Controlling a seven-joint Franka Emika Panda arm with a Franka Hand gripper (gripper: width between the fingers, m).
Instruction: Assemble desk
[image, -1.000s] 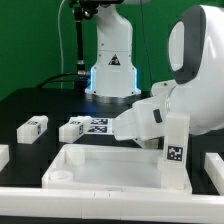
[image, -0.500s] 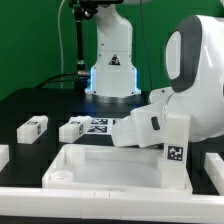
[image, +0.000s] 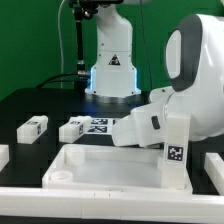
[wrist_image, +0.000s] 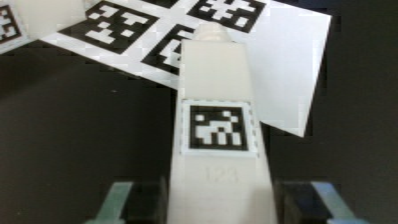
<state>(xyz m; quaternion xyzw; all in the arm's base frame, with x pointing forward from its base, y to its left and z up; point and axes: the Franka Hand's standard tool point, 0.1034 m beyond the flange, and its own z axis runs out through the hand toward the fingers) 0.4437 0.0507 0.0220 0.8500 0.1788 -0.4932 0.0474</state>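
at near right corner of tabletop (image: 105, 162), leg (image: 177, 150) stands upright, tag facing near. end effector (image: 166, 126) straddles another leg, behind tabletop, fingers (wrist_image: 125, 200) either side; clamped or slightly apart, cannot tell. tabletop lies near, mid-scene on dark surface (image: 25, 108). loose leg (image: 33, 126) and second loose leg (image: 75, 128) lie further back left, marker board (image: 101, 124) just beside second.

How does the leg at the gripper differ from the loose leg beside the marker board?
The leg at the gripper lies behind the tabletop, its tip toward the marker board; the loose leg lies flat on the table. The leg at the gripper sits between the fingers of the gripper; the loose leg lies free. Both are white, square-section and carry marker tags.
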